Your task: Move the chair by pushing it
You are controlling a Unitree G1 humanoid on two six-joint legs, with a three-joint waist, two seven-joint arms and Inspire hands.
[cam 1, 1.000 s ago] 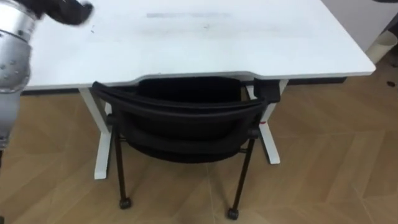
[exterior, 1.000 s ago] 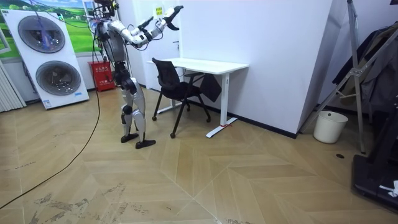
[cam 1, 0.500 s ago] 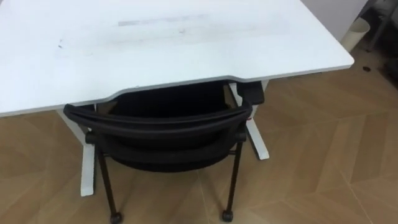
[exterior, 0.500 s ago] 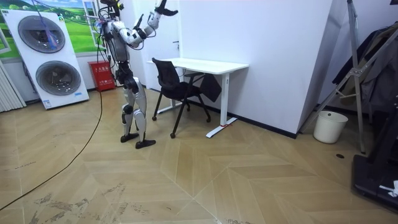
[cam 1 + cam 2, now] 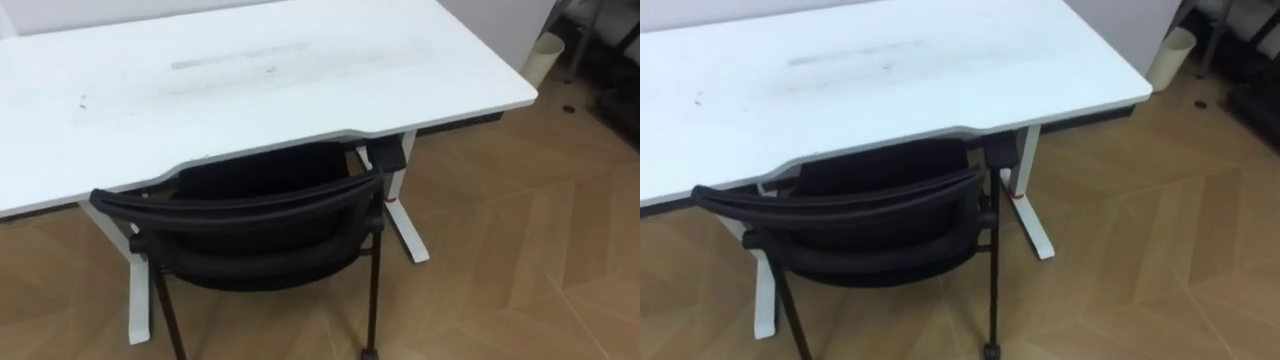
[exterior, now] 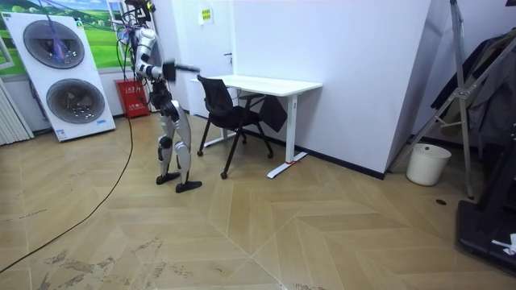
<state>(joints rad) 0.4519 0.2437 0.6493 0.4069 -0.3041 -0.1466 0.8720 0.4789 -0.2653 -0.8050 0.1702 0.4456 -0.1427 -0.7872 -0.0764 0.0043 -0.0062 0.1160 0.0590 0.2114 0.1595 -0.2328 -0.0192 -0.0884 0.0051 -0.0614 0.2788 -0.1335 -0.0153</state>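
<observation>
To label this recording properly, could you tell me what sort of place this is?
Probably a test room furnished like a home: a white desk with a black chair at it, what look like two stacked washing machines by the wall, and a wood floor.

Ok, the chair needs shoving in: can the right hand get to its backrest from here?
Probably yes. The robot stands close behind the chair, the backrest faces it with nothing between, and a hand is held out toward it in the room view; which hand, I cannot tell.
</observation>
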